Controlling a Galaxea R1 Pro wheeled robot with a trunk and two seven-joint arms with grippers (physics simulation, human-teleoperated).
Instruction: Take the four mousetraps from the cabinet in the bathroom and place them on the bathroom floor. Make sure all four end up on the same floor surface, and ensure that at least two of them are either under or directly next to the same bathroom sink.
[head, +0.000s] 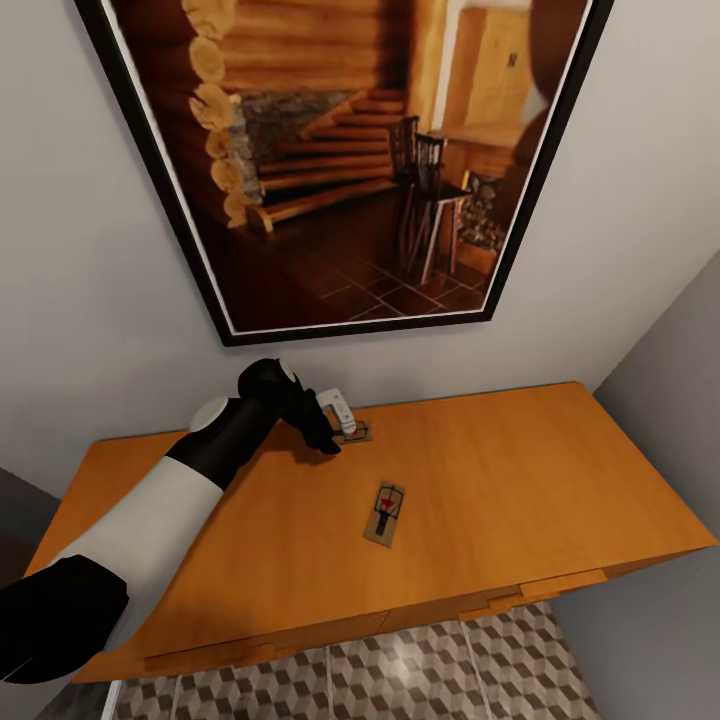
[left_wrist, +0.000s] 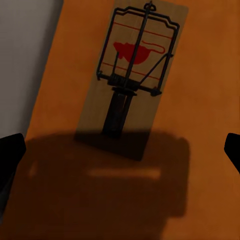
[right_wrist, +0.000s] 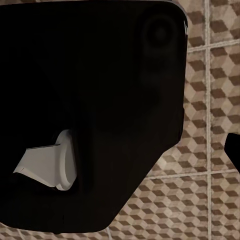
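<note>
Two mousetraps lie on the cabinet (head: 520, 470) top: one mousetrap (head: 385, 514) at centre, another (head: 354, 433) near the wall beneath the left gripper (head: 340, 425), whose fingers (left_wrist: 11, 150) stand wide apart, holding nothing. Cube-patterned floor tiles (head: 420, 670) lie below. The right gripper's state cannot be told.

A pale grey wall (head: 90, 250) rises behind a wide orange-brown wooden cabinet (head: 520, 470) with a flat top. Hung on the wall, just above the cabinet, is a large black-framed picture (head: 340, 150) showing a log-cabin interior with a wooden staircase, dark chairs and a tiled floor. At the right, a darker grey wall (head: 670, 340) meets the pale one in a corner. Below the cabinet's front edge, the floor (head: 400, 680) shows square tiles printed with a brown, beige and white cube pattern, divided by pale grout lines. The lighting is soft and even.
</note>
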